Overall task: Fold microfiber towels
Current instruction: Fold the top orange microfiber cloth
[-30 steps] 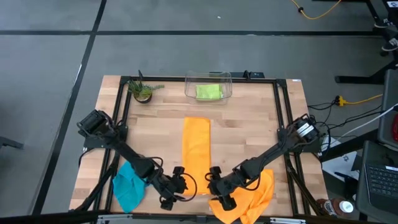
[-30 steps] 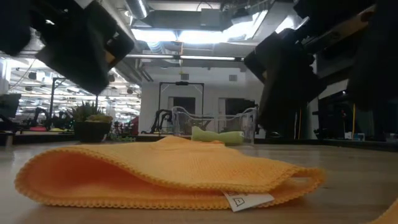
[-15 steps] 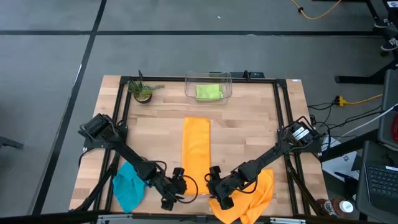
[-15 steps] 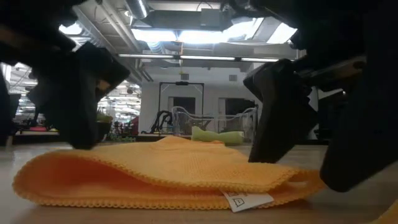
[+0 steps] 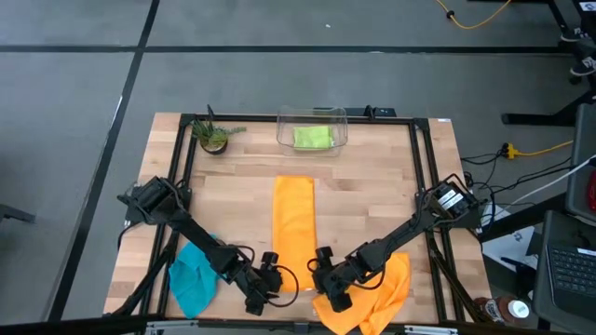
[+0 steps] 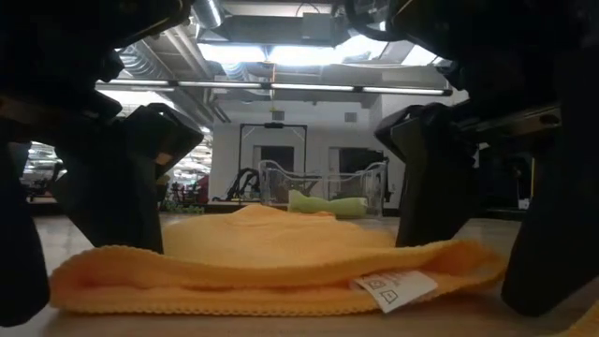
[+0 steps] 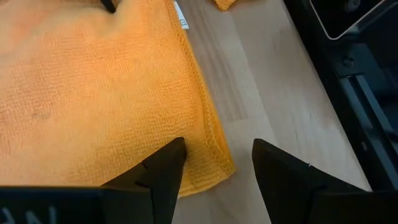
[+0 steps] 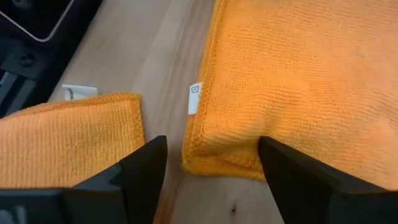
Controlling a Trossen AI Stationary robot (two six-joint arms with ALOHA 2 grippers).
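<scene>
Looks like the second fold is starting: the left gripper (image 5: pixel 268 282) and right gripper (image 5: pixel 318 275), both part open and holding nothing, straddle the near corners of the half-folded orange towel (image 5: pixel 294 223) mid-table, so next they probably pinch and carry that edge forward.

A folded towel (image 5: pixel 294 230) lies mid-table, a bin (image 5: pixel 312 129) behind it holding another towel (image 5: pixel 313 137); loose towels lie front-left (image 5: pixel 193 276) and front-right (image 5: pixel 372 296), a plant (image 5: pixel 213 137) back-left.
</scene>
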